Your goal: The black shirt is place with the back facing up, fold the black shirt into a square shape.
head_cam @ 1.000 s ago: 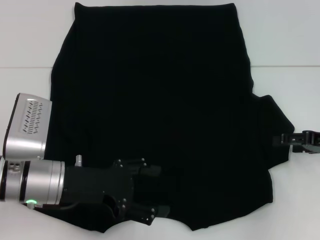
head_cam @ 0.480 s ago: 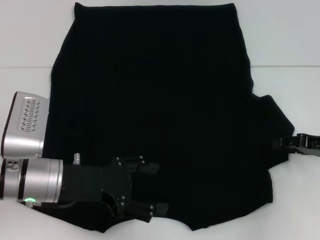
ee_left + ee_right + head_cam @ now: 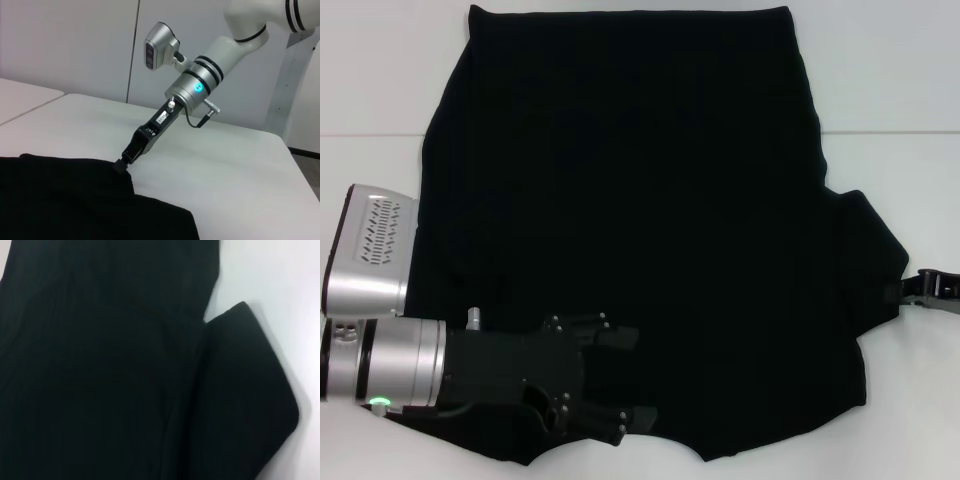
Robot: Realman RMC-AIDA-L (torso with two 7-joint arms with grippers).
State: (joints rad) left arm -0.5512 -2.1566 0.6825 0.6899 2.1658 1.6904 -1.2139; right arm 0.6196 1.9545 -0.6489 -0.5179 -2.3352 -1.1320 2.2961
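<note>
Over the last second our right hand has slid outward toward the right edge of the head view, so that less of it shows now, and the tip that overlapped the sleeve a second ago now sits only at the sleeve's outer edge. Our left hand has barely moved. We read this as the right arm closing its fingers at the edge of the sleeve, which lies partly doubled onto the body with its outer part still sticking out, so the folding looks at an early stage. The black shirt lies spread across the white bench, its straight hem far from us and the curved neckline at the near edge. In the left wrist view the right hand's tip touches the sleeve edge; it looks narrow there, but we cannot tell whether it pinches cloth. Our left hand lies low over the near left part of the shirt, its fingers spread wide apart, holding nothing that we can see.
</note>
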